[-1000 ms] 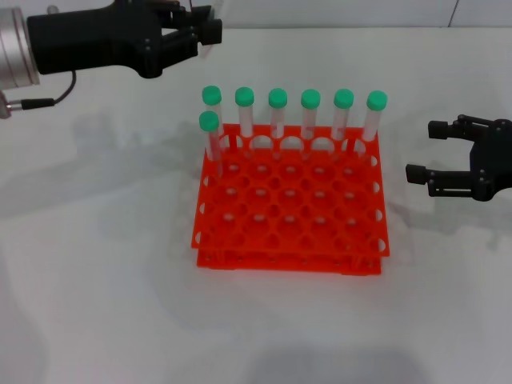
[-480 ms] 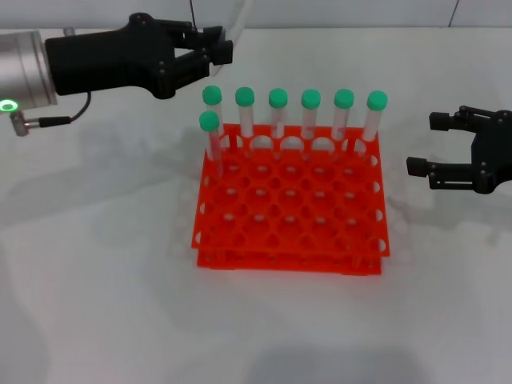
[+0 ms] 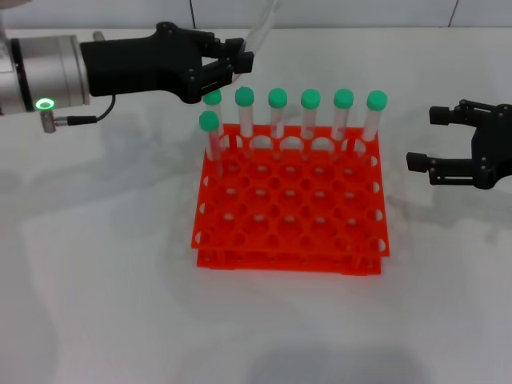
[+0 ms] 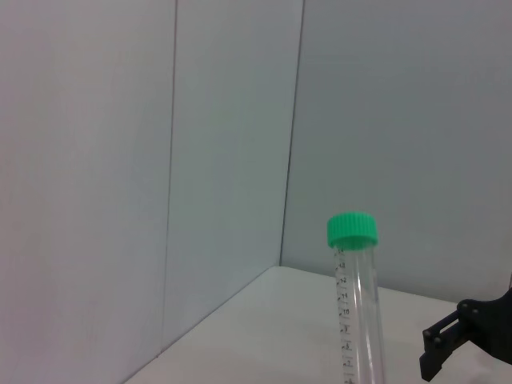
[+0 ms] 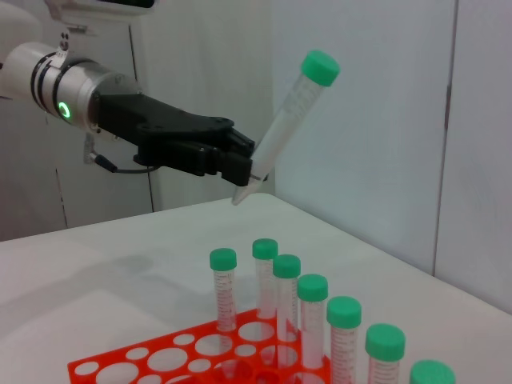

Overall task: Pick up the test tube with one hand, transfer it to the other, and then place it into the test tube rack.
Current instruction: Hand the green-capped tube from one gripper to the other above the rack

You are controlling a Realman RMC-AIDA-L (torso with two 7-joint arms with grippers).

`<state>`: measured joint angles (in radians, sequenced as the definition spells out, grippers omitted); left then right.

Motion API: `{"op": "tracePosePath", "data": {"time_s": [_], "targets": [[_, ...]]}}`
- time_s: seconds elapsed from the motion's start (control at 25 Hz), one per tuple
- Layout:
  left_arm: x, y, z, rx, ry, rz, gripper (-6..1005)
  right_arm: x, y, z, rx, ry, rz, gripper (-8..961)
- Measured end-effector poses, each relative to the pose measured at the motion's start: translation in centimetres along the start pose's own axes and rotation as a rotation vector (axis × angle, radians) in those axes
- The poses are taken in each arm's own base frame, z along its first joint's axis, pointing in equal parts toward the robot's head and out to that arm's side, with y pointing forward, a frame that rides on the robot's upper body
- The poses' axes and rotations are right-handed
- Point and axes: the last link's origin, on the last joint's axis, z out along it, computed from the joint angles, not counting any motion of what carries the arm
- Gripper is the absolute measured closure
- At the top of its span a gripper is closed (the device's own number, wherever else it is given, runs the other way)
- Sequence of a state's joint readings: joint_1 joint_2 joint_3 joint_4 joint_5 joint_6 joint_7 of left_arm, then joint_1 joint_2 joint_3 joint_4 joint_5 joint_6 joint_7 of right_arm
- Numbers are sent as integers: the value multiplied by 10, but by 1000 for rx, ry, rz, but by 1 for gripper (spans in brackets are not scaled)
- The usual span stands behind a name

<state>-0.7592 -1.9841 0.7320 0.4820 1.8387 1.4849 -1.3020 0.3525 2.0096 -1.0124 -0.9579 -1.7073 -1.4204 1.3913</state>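
Since a moment ago the left gripper [image 3: 240,62] has slid rightward, now above the test tube rack's [image 3: 290,200] 11 o'clock corner, clamped on the test tube [image 5: 282,128], which tilts cap-up. At 3 o'clock, the right gripper [image 3: 424,140] hangs with fingers apart.

White tabletop [image 3: 96,304], matte, soft shadows on it. Behind table: pale grey-blue panel walls [image 4: 96,160] w/ thin vertical seams, meeting at corner by table's far edge. Lighting even, diffuse. Floor not visible.
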Motion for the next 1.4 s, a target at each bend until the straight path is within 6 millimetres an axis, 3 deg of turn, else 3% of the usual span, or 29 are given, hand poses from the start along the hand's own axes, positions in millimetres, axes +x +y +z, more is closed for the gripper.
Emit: {"op": "tracePosePath", "data": {"time_s": [0.44, 1.4], "targets": [[2, 9, 17, -62, -28, 20, 788, -2, -1, 0, 5, -6, -3, 124], [-6, 12, 9, -51, -18, 0, 781, -29, -11, 11, 16, -68, -45, 134]]}}
